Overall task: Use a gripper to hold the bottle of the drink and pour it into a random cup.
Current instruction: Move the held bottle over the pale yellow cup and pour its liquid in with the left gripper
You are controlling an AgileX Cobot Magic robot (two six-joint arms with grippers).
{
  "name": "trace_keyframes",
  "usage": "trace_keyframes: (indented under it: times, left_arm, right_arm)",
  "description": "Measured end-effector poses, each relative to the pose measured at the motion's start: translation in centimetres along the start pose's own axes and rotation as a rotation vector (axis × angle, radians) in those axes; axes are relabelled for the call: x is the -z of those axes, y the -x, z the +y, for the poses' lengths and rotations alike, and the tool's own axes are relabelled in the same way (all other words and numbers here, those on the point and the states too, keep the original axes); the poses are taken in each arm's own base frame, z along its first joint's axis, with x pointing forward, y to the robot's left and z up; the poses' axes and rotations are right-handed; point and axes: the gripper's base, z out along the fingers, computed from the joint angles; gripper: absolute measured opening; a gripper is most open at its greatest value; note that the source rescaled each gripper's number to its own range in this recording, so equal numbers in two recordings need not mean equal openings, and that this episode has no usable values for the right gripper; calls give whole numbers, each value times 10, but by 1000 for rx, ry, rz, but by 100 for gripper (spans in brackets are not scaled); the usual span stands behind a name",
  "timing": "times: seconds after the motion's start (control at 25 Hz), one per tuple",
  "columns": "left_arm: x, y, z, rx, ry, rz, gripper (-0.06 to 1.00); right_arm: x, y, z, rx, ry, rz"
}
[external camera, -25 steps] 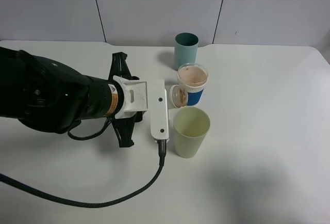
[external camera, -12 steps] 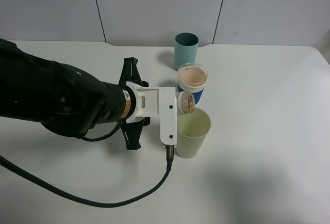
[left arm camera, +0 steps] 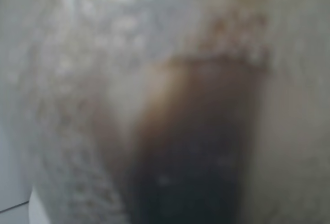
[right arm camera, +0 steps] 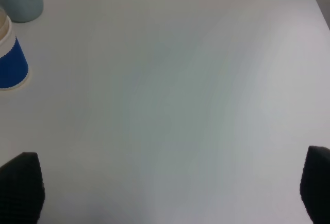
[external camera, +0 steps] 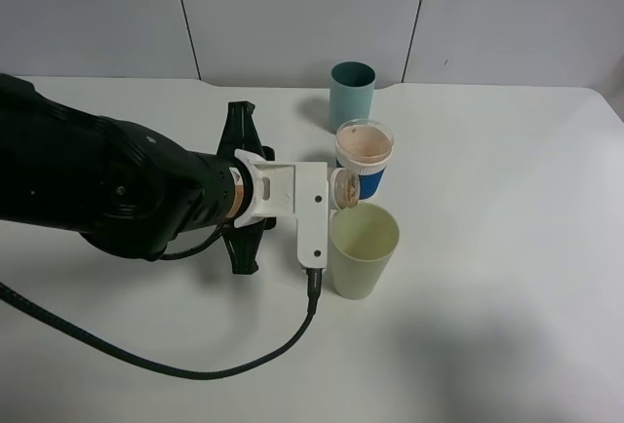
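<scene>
One bottle, three cups and one black arm (external camera: 97,189) show on the white table (external camera: 507,248). The left pincer (external camera: 330,192), just left of the pale green cup (external camera: 363,252), is clamped on the bottle (external camera: 344,189). The bottle lies tipped on its side in the pincer, with its mouth over that cup's rim. Just beyond the green cup stands the blue-and-white cup (external camera: 366,165), and beyond that the teal cup (external camera: 351,96). The right pincer (right arm camera: 167,182), seen only from its own wrist, has its fingers wide apart over bare table.
</scene>
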Motion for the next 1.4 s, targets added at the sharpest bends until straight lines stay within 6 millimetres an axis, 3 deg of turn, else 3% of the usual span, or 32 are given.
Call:
trace_keyframes:
  times: [1.4]
  left_arm:
    - [13,12,1,-99,158,47,5]
  right_arm:
    - [0,0,0,0,0,0]
